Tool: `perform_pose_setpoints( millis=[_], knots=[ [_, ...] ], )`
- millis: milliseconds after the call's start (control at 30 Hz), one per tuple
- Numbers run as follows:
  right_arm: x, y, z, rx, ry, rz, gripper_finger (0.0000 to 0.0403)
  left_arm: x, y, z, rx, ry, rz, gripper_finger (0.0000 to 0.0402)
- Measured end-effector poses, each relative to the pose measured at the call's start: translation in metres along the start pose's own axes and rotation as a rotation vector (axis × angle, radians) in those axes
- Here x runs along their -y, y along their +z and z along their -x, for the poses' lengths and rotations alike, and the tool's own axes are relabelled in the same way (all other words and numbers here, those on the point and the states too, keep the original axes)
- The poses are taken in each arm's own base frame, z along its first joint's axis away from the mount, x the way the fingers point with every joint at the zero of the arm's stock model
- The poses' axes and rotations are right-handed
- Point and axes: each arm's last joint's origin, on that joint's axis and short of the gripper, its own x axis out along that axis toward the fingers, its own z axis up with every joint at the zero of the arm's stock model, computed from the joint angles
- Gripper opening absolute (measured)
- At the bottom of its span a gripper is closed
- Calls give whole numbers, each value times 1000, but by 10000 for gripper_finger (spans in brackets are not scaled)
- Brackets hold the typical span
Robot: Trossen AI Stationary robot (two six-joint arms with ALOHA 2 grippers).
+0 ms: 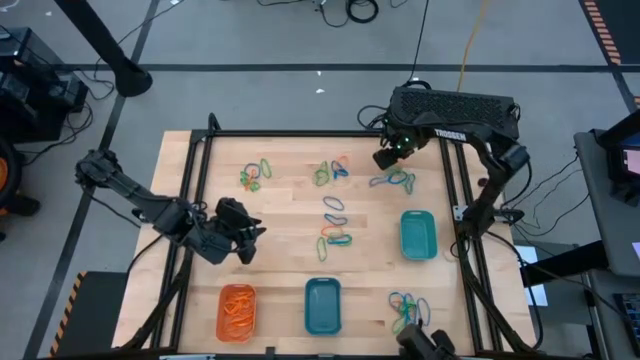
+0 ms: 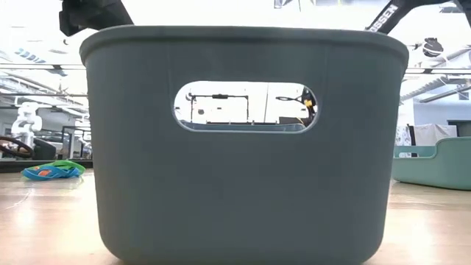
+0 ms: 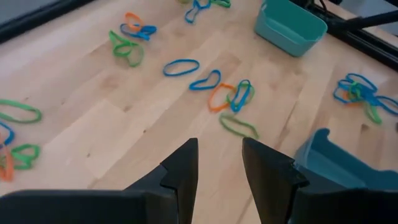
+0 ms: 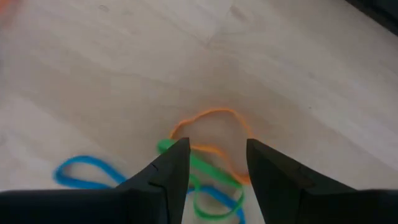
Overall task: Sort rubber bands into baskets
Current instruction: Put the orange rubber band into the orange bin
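Hovering low over a small tangle near the table's (image 1: 290, 230) far edge, the right gripper (image 4: 217, 163) has its fingers parted and empty, straddling an orange rubber band (image 4: 214, 134) that overlaps a green one (image 4: 202, 171) and a blue one (image 4: 84, 171). This looks like the approach step of a pick: the next move calls for dropping onto the orange loop alone and closing, then carrying it to the orange basket (image 1: 237, 311) at the near left, which already holds orange bands. The blue basket (image 1: 322, 305) and teal-green basket (image 1: 418, 235) sit apart. The left gripper (image 3: 219, 163) waits left of centre, fingers parted, holding nothing. Loose bands lie scattered mid-table.
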Motion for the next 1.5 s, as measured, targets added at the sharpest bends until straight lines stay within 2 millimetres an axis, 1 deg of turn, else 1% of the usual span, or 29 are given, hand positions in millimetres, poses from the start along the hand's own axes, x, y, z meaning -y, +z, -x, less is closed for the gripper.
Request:
perform_pose_setpoints(
  millis=[167,300,533,600,667,733,867,900,1067,1133,1167,1233,1333,1400,1500],
  knots=[
    [5,3,-13,-19,-10,47,151,-1,3,-3,-27,-17,24,132],
    [9,3,-22,-35,-88,82,151,-3,6,-6,-22,-1,39,132],
    [11,3,-25,-48,-101,127,150,-7,10,-9,-16,22,48,132],
    [12,1,-24,-66,-102,137,144,-8,11,-10,-14,28,35,132],
    [12,0,-24,-85,-102,137,129,-9,12,-11,-12,33,33,132],
    [11,-2,-24,-102,-101,136,103,-10,13,-12,-11,39,37,132],
    [6,-4,-24,-119,-66,149,24,-9,14,-12,-3,32,-2,132],
    [5,-4,-24,-119,-63,151,13,-9,15,-12,3,26,-12,132],
    [0,-5,-20,-145,-64,139,3,-6,17,-12,26,3,-56,132],
    [-6,-7,-12,-156,-61,158,2,-6,18,-10,32,-4,-72,132],
    [-11,-4,-5,-123,-54,165,2,-6,18,-8,36,-10,-73,132],
    [-19,2,12,-54,-40,175,1,-8,20,-4,52,-19,-68,132],
    [-29,5,39,26,-23,175,1,-10,22,1,74,-32,-72,132],
    [-38,11,65,148,4,180,1,-10,24,4,94,-39,-81,132],
    [-51,15,110,366,65,178,0,-9,26,4,114,-50,-106,132]
  ],
)
